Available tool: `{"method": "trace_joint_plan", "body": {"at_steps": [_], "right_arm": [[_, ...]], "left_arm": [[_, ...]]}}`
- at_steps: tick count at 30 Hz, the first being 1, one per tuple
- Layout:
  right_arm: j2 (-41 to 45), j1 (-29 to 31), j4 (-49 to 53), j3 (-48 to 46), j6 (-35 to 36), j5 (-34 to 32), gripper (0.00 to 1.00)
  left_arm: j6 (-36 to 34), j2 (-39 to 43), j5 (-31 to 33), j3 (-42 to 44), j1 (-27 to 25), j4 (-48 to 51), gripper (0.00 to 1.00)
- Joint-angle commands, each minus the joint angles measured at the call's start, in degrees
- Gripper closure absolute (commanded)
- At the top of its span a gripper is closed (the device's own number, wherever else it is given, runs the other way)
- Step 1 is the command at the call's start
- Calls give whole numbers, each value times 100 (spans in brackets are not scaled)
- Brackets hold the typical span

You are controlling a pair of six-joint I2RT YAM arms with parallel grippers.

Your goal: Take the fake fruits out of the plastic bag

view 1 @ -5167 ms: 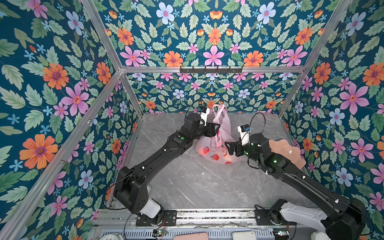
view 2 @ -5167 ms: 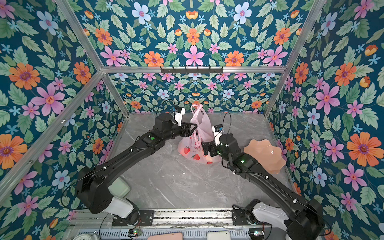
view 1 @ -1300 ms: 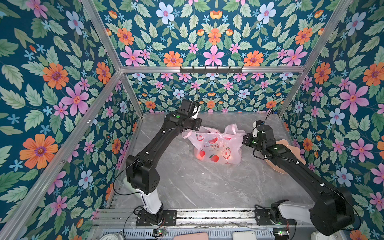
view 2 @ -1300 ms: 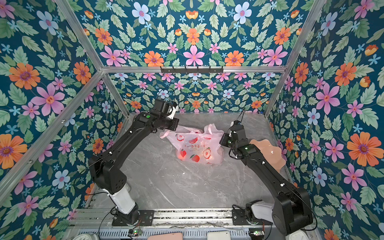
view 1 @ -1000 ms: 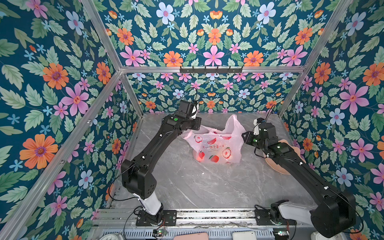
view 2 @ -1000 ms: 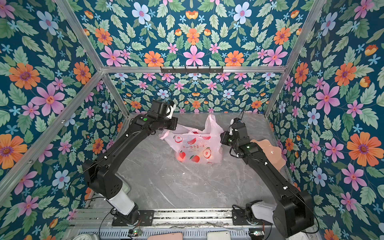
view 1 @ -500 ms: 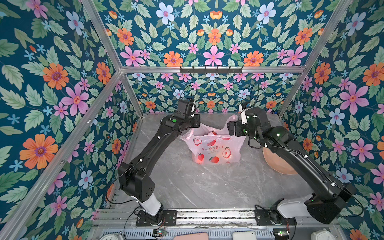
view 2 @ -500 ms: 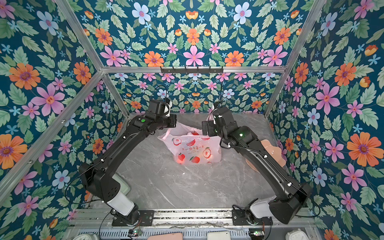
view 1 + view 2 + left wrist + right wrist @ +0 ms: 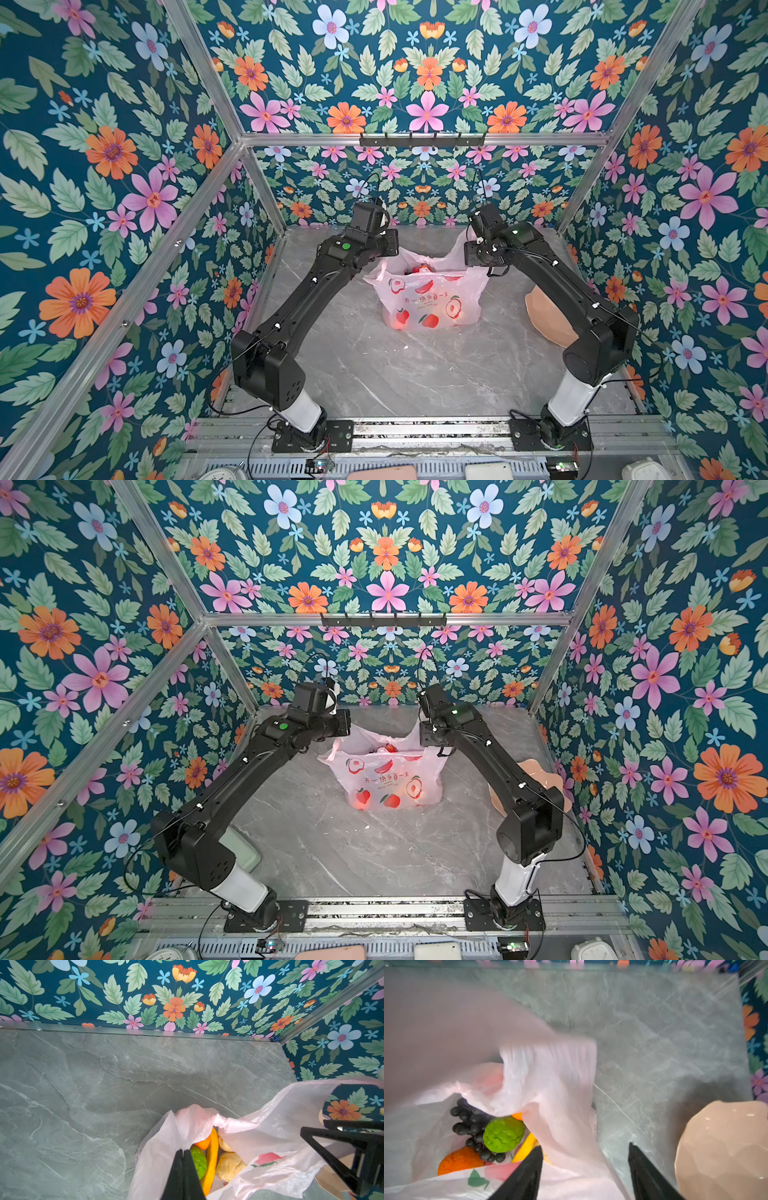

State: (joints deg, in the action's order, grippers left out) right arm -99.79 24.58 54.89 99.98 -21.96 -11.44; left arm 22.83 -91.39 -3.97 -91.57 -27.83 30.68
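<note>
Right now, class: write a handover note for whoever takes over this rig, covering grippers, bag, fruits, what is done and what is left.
Left gripper: shut on the rim of the pink plastic bag.
Right gripper: open, over the bag's edge.
Green bumpy fruit, grape bunch, orange, banana and cream lump all lie inside the bag. Peach plate beside it.
Done: mouth open, no fruit out.
Left: take every fruit out.

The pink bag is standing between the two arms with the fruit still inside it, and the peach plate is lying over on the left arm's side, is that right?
Not quite: the peach plate lies on the side of the right arm, partly behind it in both top views. The pink bag does stand between the arms, fruit still inside, as the right wrist view shows.
</note>
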Motion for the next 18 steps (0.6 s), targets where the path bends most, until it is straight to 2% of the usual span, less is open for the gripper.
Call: {"method": "trace_joint_plan", "body": {"at_steps": [1,6,10,14,18], "right_arm": [[348,-307,-525,-719,-552,1037,52],[1158,-873,-1734,-2190,-1223,2197,82],[1580,-911,-2534,-2981,-1567,2595,97],[1975,-911,-3216,-3781,-2042,2691,100],[2260,-912,-3706,-4439,-2346,2676,100]], "left_arm": [[232,68,150,204,148,-359,100],[531,86,38,588,467,-688,100],[1001,30,-343,1035,860,-1130,100],[1579,-51,-744,1662,1302,-1643,100],[1528,-185,-988,1885,1360,-1617,100]]}}
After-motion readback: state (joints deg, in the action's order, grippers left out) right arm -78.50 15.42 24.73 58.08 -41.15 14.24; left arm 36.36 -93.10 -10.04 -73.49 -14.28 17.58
